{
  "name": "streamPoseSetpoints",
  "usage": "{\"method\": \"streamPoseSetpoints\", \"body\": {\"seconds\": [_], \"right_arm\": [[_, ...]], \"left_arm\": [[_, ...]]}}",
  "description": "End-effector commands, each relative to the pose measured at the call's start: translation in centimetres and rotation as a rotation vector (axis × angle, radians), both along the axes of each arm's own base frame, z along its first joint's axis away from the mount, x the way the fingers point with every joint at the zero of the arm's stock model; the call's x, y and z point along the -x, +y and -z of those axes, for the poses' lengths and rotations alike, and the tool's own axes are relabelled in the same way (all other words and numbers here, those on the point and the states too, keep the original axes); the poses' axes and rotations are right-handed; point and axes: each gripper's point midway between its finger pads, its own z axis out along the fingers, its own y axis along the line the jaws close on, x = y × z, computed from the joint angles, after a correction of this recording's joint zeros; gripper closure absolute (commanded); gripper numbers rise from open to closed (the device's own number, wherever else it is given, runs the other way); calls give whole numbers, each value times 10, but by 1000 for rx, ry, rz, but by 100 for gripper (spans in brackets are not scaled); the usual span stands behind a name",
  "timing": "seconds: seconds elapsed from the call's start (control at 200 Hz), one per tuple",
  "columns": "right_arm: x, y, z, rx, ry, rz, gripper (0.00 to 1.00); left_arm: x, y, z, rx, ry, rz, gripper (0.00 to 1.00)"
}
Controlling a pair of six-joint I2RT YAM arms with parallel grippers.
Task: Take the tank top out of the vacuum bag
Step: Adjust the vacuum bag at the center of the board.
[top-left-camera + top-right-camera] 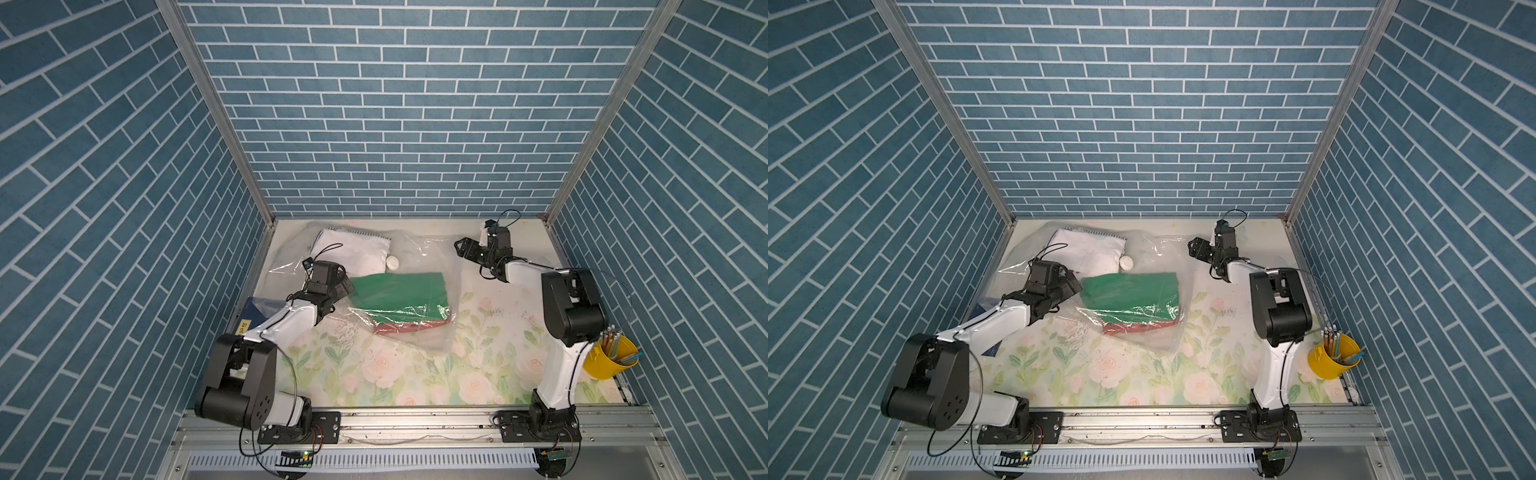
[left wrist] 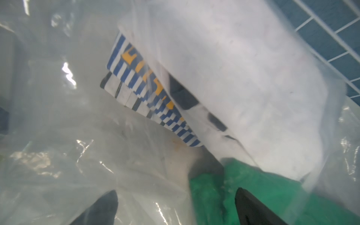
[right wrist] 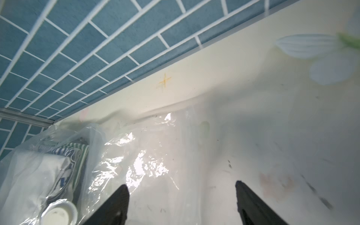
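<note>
The left end effector (image 2: pixel 177 191) and right end effector (image 3: pixel 182 184) both stand released; right should pin the bag (image 1: pixel 415 249) while left reaches inside.

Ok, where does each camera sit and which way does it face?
Top views: high in front, looking down; whole robot shows, left claw, right claw.
Left wrist: behind open left claw, facing green garment and crinkly clear plastic vacuum bag.
Right wrist: behind open right claw, facing blue brick wall.
Shared: round white valve, right wrist and top.
</note>
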Motion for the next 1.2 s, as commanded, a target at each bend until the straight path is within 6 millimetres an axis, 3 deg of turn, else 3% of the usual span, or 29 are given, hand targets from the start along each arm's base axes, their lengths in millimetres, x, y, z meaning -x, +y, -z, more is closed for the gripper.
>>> {"method": "streamPoseSetpoints", "body": {"seconds": [0.0, 0.2, 0.325, 0.42, 0.595, 0.74, 0.91, 1.005, 1.115, 1.195], "right_arm": [[24, -20, -15, 90, -20, 14, 8], [64, -30, -15, 88, 10, 17, 11], [83, -28, -13, -8, 35, 64, 13], [93, -13, -9, -79, 57, 73, 15], [98, 26, -1, -195, 118, 58, 19], [96, 46, 6, -184, 171, 56, 39], [86, 65, 8, -174, 227, 66, 70], [81, 73, 0, -141, 238, 74, 67], [86, 67, -12, -117, 228, 136, 43], [95, 57, -13, -106, 236, 178, 34]], "left_arm": [[3, -5, -43, -69, -78, -24, 0], [-19, -52, -87, -110, -150, 133, 0], [-31, -78, -91, -125, -147, 256, 0], [-33, -93, -88, -119, -134, 347, 0], [-14, -88, -73, -122, -54, 390, 0], [4, -76, -67, -147, -67, 412, 0], [4, -62, -67, -174, -64, 448, 0], [9, -57, -60, -174, -29, 479, 0], [26, -52, -50, -195, 26, 507, 0], [38, -46, -37, -194, 56, 496, 0]]}}
